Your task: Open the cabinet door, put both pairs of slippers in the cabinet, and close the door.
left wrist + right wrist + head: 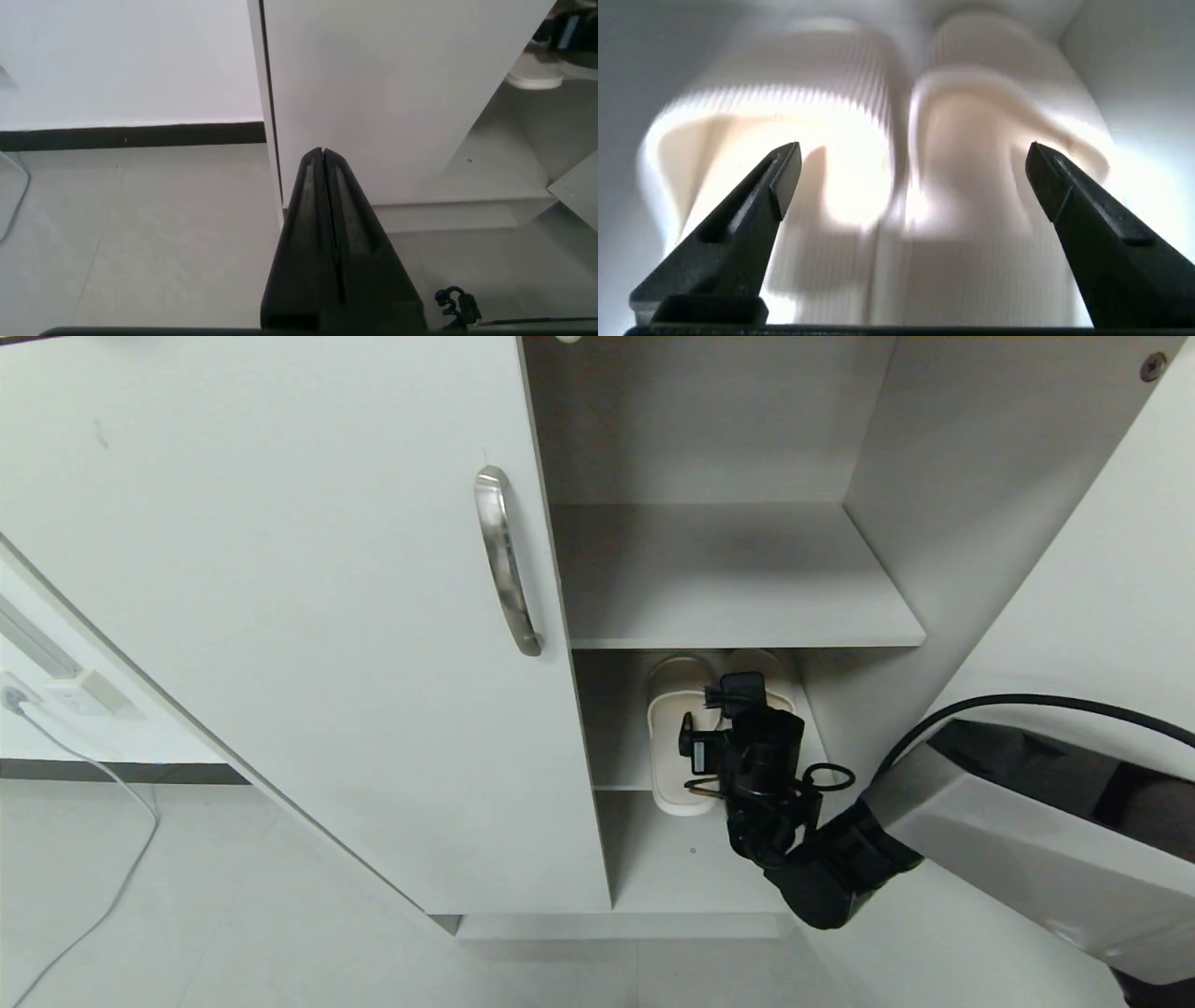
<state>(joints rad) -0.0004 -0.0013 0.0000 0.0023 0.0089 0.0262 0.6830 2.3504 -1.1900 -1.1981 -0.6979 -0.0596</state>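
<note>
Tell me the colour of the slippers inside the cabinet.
Cream white, finely ribbed; the slippers show best in the right wrist view.

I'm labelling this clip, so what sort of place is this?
Probably a home entryway or a similar indoor room: a white cabinet, one door open, holds pale slippers on a low shelf, and it stands on a pale hard floor with dark skirting along the wall.

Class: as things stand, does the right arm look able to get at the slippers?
Likely yes: the right gripper is open inside the cabinet, close to the slippers, with nothing between them.
</note>
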